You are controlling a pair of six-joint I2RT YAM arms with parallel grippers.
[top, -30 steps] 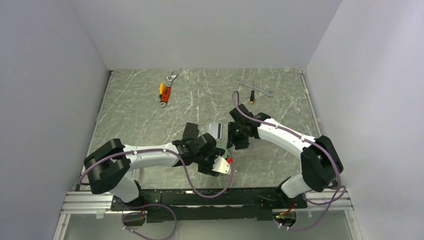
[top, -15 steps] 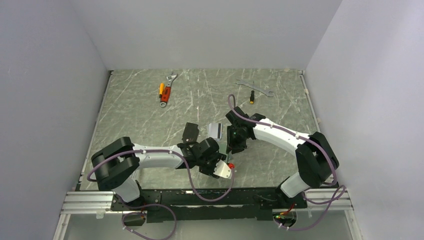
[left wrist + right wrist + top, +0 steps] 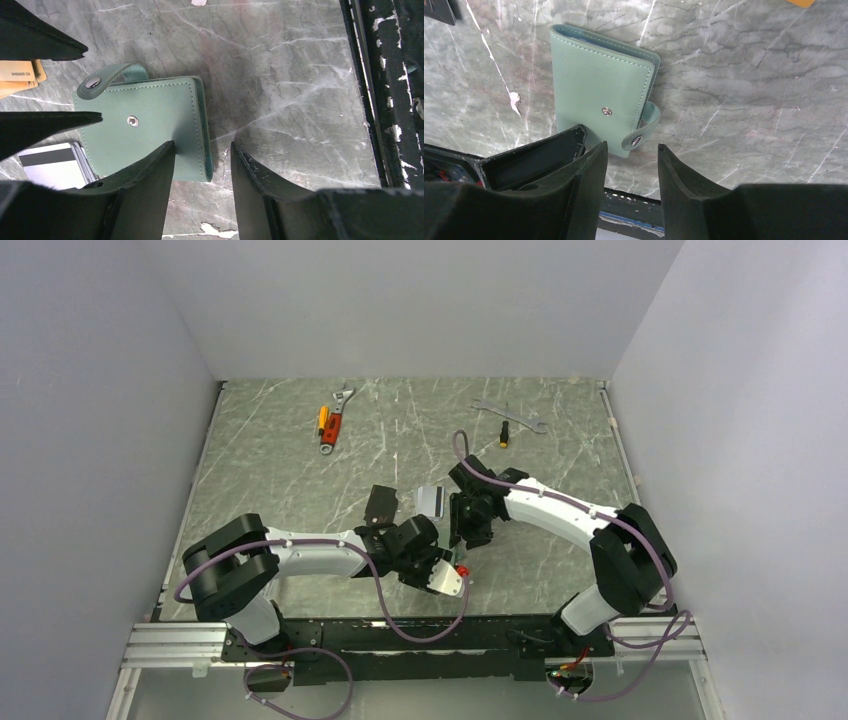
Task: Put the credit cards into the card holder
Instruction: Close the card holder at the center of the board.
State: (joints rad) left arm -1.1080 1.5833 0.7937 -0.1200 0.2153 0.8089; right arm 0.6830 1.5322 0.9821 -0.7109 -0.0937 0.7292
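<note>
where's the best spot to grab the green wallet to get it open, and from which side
Probably the snap tab. The wallet lies flat and folded shut on the table, so its covers offer little to get under. The tab is unsnapped and curls up past one edge. Come straight down from above, straddling that loop.

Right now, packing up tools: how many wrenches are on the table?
2: an orange-handled adjustable wrench at the far left, a flat silver wrench at the far right. More may be hidden.
</note>
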